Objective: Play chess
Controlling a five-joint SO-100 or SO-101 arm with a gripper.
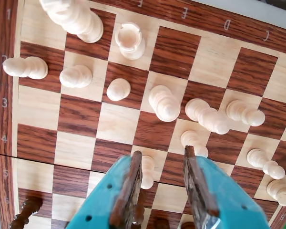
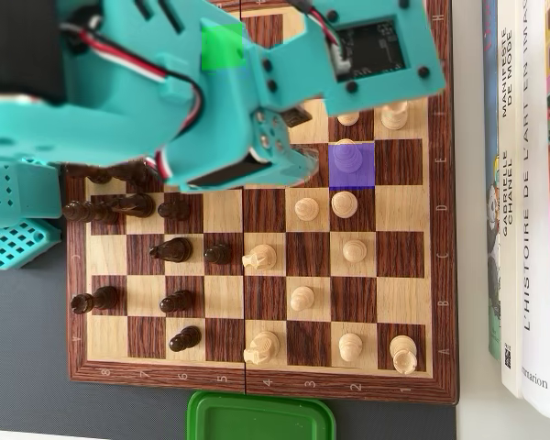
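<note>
Chessboard (image 2: 257, 378): lying on grey tabletop (image 2: 27, 367), books (image 2: 532, 183) along its right edge, green lid (image 2: 261, 420) at its near edge.
Tool (image 1: 163, 162): hovering released, jaws apart, over the board's rank-four squares.
Light pawn (image 1: 147, 171): standing just beside the left jaw.
Step, judged: approaching a piece; next, lowering and centring before clenching.
Violet-marked square (image 2: 351, 165): holding a tinted bishop near the middle of the board's right side.

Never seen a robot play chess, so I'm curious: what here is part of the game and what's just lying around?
Part of the game:
chessboard
light pieces
dark pieces
purple-lit square
hand

Lying about:
books
green lid
teal grid block
</note>
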